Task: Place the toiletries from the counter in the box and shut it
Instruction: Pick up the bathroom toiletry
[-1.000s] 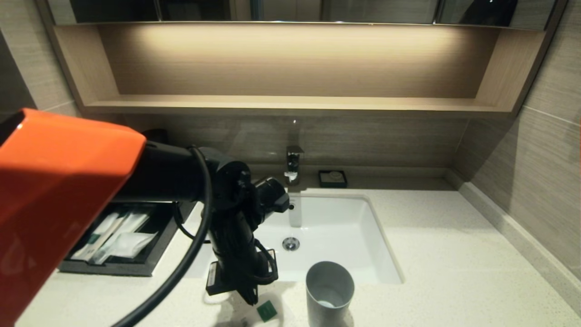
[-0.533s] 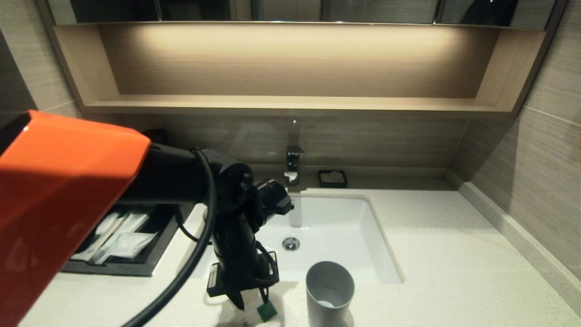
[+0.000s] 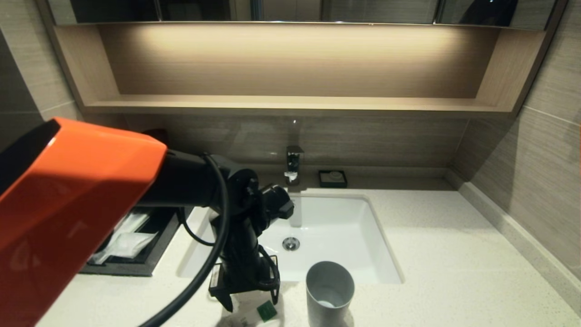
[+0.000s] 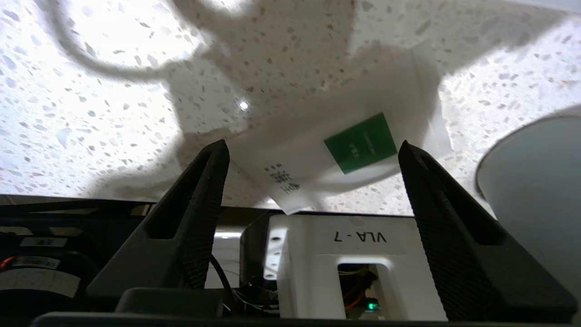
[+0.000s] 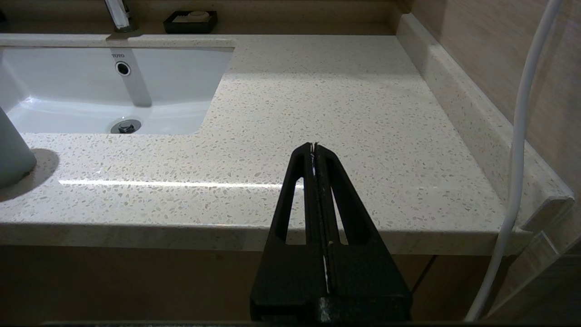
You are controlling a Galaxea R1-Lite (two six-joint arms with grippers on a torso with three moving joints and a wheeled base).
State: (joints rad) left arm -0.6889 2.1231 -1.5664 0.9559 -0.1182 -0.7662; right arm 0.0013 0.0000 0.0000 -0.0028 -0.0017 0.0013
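A translucent sachet with a green square (image 4: pixel 336 145) lies flat on the speckled counter (image 3: pixel 454 254) near its front edge, just left of the grey cup. My left gripper (image 4: pixel 311 144) points down over it, open, one black finger (image 4: pixel 199 204) on each side and neither touching it. In the head view the sachet (image 3: pixel 265 310) shows just below that gripper (image 3: pixel 250 303). The black box (image 3: pixel 150 261) sits at the left with its drawer pulled out and pale wrapped toiletries (image 3: pixel 125 240) inside; my orange arm hides most of it. My right gripper (image 5: pixel 313 147) is shut and empty, off the counter's front right edge.
A grey tumbler cup (image 3: pixel 330 290) stands right beside the sachet. The white sunken basin (image 3: pixel 331 236) with faucet (image 3: pixel 294 163) lies behind. A small black soap dish (image 3: pixel 332 178) sits at the back wall. A white cable (image 5: pixel 517 136) hangs at the right.
My left gripper has gone from shut to open over the sachet. The orange arm has shifted right and covers more of the box.
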